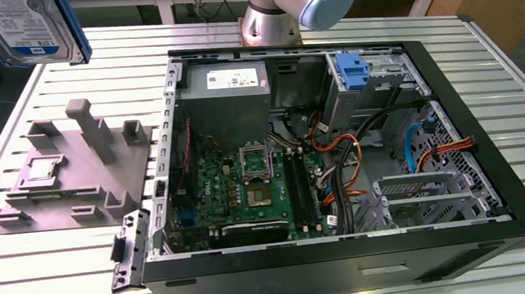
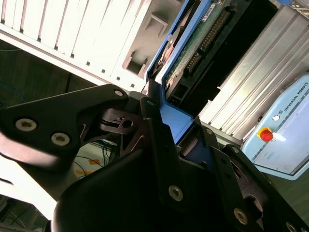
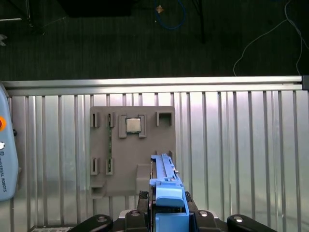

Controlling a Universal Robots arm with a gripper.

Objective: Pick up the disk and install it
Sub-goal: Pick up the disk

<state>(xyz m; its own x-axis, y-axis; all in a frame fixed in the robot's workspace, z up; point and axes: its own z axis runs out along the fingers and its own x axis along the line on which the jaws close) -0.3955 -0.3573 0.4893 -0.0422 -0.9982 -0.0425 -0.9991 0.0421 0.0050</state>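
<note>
Obs. 1, the disk: flat silver hard drive with a white label over most of its face. The label has a blue band low down and rows of dark print. A blue plastic bracket runs along the edge towards the exterior view's right. It hangs in the air at the upper corner on the exterior view's left, tilted, above the slatted metal table. It is well apart from the open computer case and is over the side where the grey fixture lies.

Obs. 2, the gripper: in the second wrist view the two black fingers are drawn in against the blue bracket from either side, and the drive's green circuit board runs away from them. The jaws are closed on the bracket and carry the disk. In the first wrist view the bracket stands edge-on between the finger bases, with the grey fixture below it. A square processor chip sits in one pocket of that fixture.

Obs. 3, labels and print: the power supply at the back of the case carries a white sticker with dark print. A small blue latch sits on top of the drive bay beside it. In the second wrist view, a pale blue pendant with a red button shows lettering along its edge.
</note>
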